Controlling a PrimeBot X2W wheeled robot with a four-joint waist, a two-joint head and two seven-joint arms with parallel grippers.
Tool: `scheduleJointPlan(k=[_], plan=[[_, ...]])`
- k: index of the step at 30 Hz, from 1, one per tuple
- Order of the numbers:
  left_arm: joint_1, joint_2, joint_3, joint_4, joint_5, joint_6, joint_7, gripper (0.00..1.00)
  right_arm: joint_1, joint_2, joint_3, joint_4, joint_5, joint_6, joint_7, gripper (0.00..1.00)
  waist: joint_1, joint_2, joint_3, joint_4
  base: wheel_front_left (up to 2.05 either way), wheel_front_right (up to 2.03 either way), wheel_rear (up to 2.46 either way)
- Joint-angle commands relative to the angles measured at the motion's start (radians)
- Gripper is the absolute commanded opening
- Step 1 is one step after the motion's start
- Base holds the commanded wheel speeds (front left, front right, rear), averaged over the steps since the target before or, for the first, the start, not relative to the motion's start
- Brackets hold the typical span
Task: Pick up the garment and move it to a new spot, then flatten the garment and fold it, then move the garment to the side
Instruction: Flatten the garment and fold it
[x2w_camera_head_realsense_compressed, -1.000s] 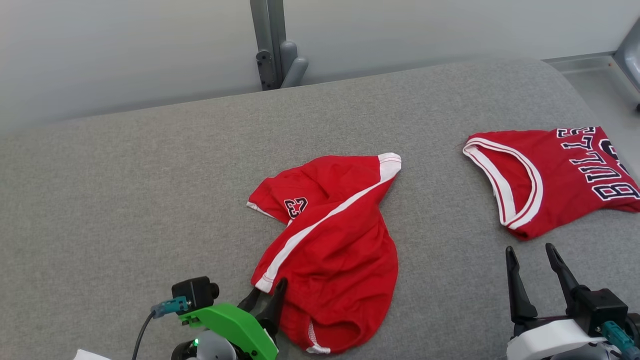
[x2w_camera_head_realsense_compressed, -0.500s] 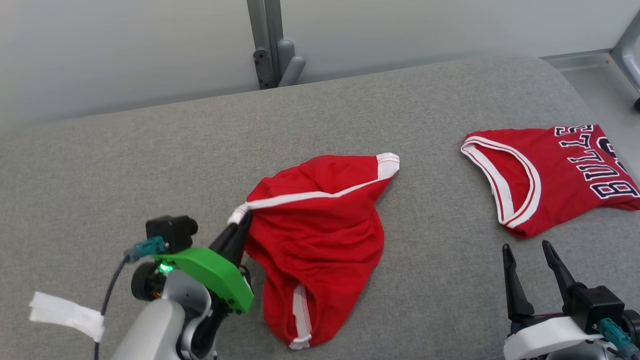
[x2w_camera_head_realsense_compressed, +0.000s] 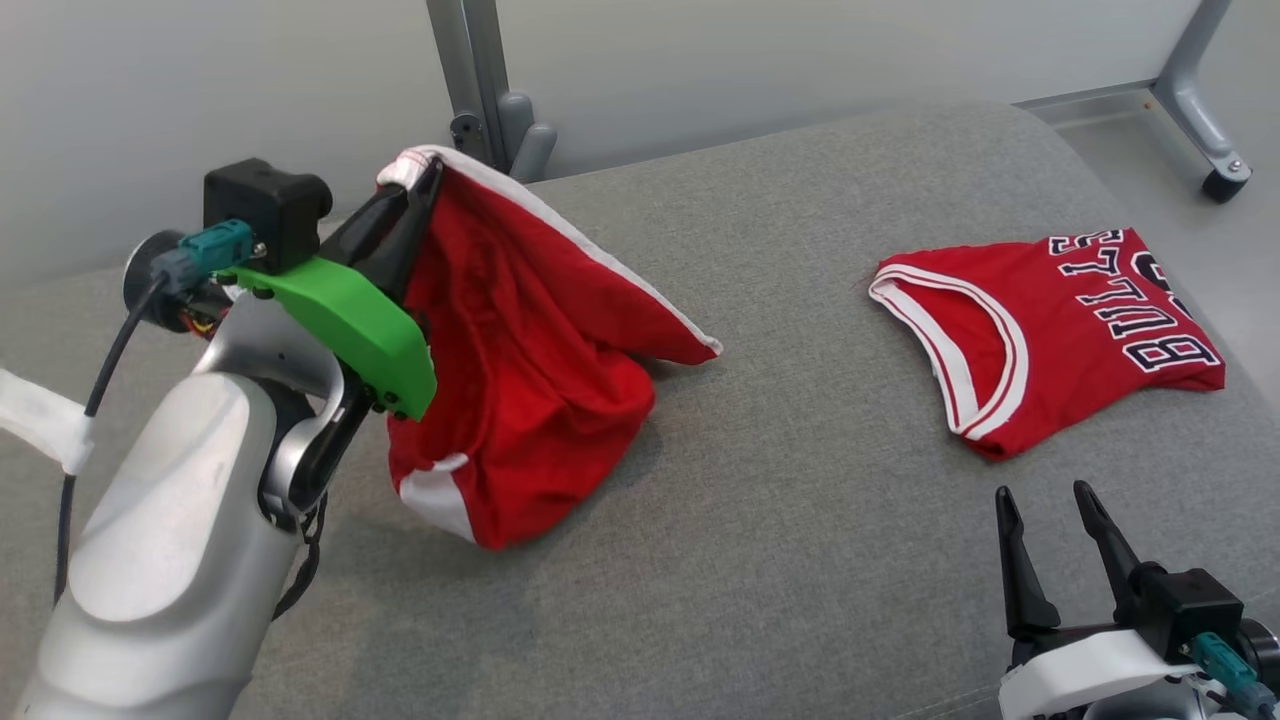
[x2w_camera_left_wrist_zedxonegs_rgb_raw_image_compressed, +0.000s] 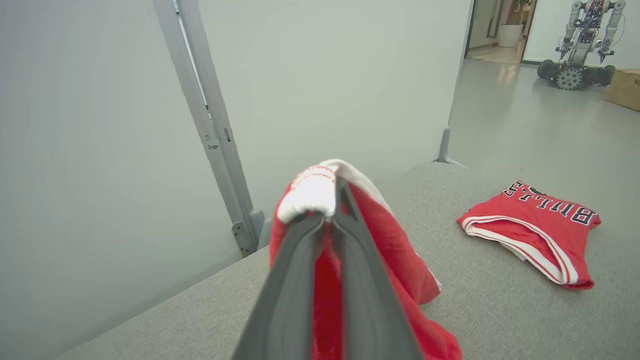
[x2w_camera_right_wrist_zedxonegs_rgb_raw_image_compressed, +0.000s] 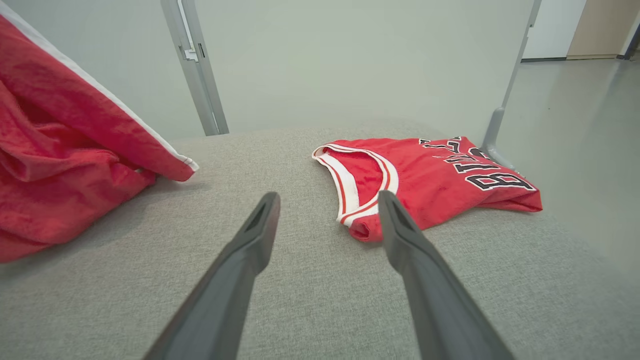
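we see the main risk in how little cloth the left gripper (x2w_camera_head_realsense_compressed: 412, 200) has. its two dark fingers are pressed together on a small bunch of white hem (x2w_camera_left_wrist_zedxonegs_rgb_raw_image_compressed: 307, 192), right at their tips, in the upper left of the head view. if the weight of the hanging cloth or a snag tugs on that bunch, we judge it could slide out, and the red shorts (x2w_camera_head_realsense_compressed: 520, 380) would drop in a heap. the snag is a real chance: the shorts hang from the fingertips down and toward the middle left of the frame, and their lower folds and one white-edged corner (x2w_camera_head_realsense_compressed: 700, 348) appear to rest on the grey padded surface (x2w_camera_head_realsense_compressed: 800, 520), so a sideways move could drag them across the fabric. they are also bunched and twisted, so we expect them to land crumpled and need a good deal of flattening. in the left wrist view the hem caps the fingertips, while red cloth runs down between the fingers and spills to their right. another worry is the bulls jersey (x2w_camera_head_realsense_compressed: 1060, 330), which lies flat at the right of the frame, well apart from the shorts; setting down too far that way could overlap the two. the right gripper (x2w_camera_head_realsense_compressed: 1045, 505) sits at the lower right with its fingers spread and nothing between them, near the jersey's closest edge but not touching it.
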Motion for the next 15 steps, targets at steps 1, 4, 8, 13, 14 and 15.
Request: scheduleJointPlan(k=[1, 4, 8, 13, 14, 15], plan=[[-0.012, 0.004, -0.010, -0.007, 0.012, -0.004, 0.001, 0.00, -0.007, -0.003, -0.002, 0.003, 0.004, -0.001, 0.000, 1.00, 0.0000, 0.0034, 0.000, -0.007, 0.00, 0.00, 0.00], [-0.002, 0.023, -0.040, -0.033, 0.023, -0.012, 0.010, 0.00, 0.005, -0.003, -0.002, 0.004, 0.010, -0.001, 0.000, 1.00, 0.0000, 0.0034, -0.003, -0.013, 0.00, 0.00, 0.00], [0.119, 0.063, -0.074, -0.110, 0.013, -0.011, 0.025, 0.00, 0.022, -0.003, -0.016, 0.003, 0.012, -0.001, 0.000, 1.00, 0.0000, 0.0034, -0.006, -0.007, 0.00, 0.00, 0.00], [0.362, 0.127, -0.100, -0.243, -0.004, 0.033, 0.040, 0.00, 0.038, -0.002, -0.033, 0.003, 0.004, -0.001, 0.000, 1.00, 0.0000, 0.0034, -0.002, 0.040, 0.00, 0.00, 0.00], [0.416, 0.131, -0.105, -0.265, -0.014, 0.045, 0.037, 0.00, 0.038, -0.002, -0.034, 0.004, 0.004, -0.001, 0.000, 1.00, 0.0000, 0.0034, 0.000, 0.052, 0.00, 0.00, 0.00], [0.469, 0.130, -0.108, -0.285, -0.033, 0.057, 0.033, 0.00, 0.035, -0.003, -0.034, 0.005, 0.003, -0.001, 0.000, 1.00, 0.0000, 0.0034, 0.002, 0.063, 0.00, 0.00, 0.00]])
